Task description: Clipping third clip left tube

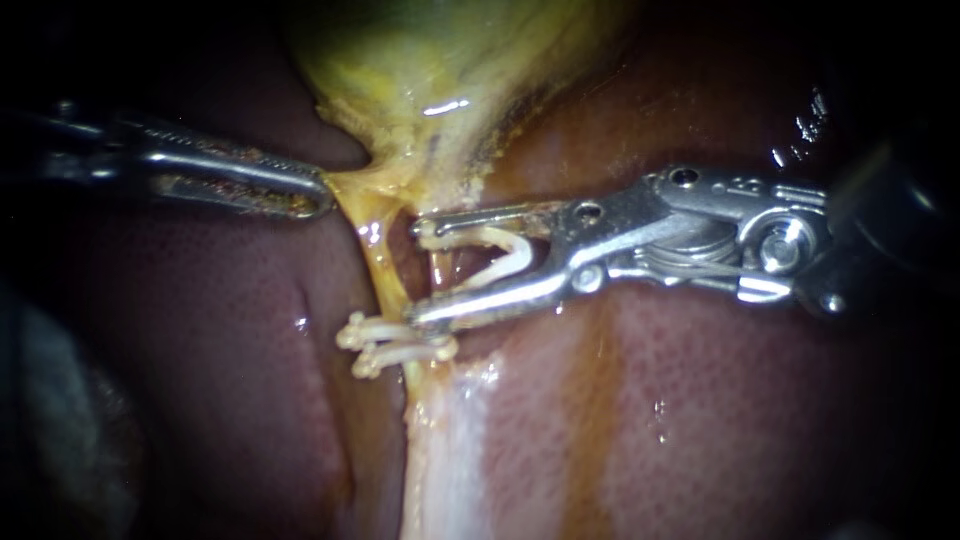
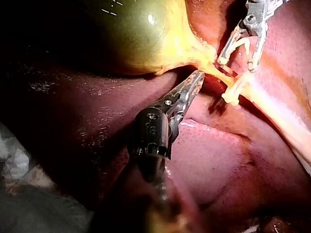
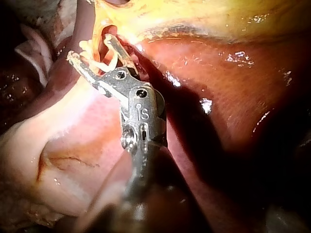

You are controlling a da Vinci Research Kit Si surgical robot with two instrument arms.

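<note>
Left instrument (image 1: 315,195): pincer clamped on yellow tissue (image 1: 347,185), pulling left tube (image 1: 382,268) taut.
Right instrument (image 1: 418,272): pincer wide, carrying open clip (image 1: 505,255); tips reach the tube, just above two seated clips (image 1: 395,345).
Next: likely advance further, then squeeze.

bare tube (image 1: 383,272) stretch above two clips (image 1: 395,345), gallbladder (image 1: 430,60) overhead — left instrument (image 1: 318,197) alongside

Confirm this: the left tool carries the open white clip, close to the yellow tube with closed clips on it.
Wrong tool. The endoscope view shows the open white V-shaped plastic clip held between the jaws of the slender metal right tool, not the left. It is close to the thin yellow tube bearing closed white clips.
</note>
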